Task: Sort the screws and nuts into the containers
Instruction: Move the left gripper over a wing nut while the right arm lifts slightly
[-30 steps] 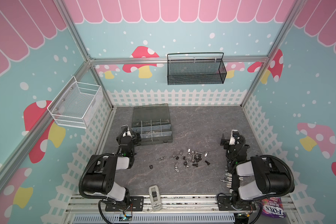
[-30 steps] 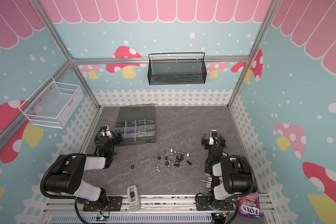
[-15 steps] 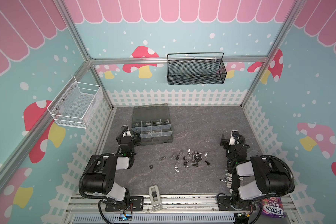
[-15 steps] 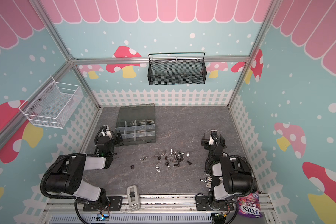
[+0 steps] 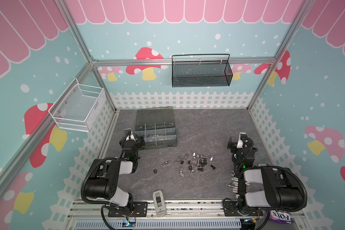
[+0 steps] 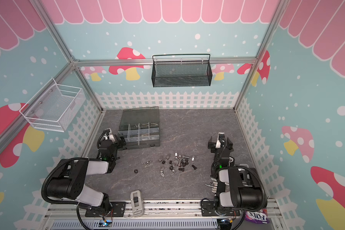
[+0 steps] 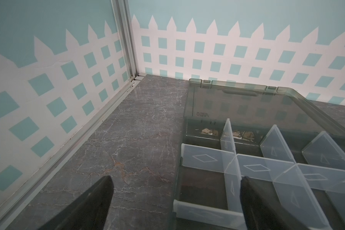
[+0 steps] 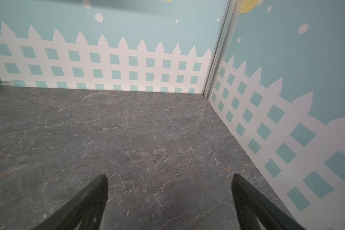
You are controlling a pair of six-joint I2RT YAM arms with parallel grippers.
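Observation:
Black and silver screws (image 5: 199, 162) (image 6: 180, 162) and nuts lie scattered in a loose pile at the table's front middle; a lone black nut (image 5: 155, 171) (image 6: 135, 171) sits left of it. The dark grey organizer box (image 5: 155, 131) (image 6: 139, 131) stands open at back left, its containers (image 7: 205, 189) split by pale dividers. My left gripper (image 5: 136, 139) (image 6: 118, 142) (image 7: 176, 178) is open, straddling the box's near-left side wall and holding nothing. My right gripper (image 5: 239, 139) (image 6: 220, 140) (image 8: 169, 175) hangs open over bare table at the right.
A black mesh basket (image 5: 201, 72) hangs on the back wall and a white wire basket (image 5: 78, 108) on the left wall. A white terminal strip (image 5: 234, 184) lies by the right arm's base. A grey device (image 5: 158, 201) sits at the front edge.

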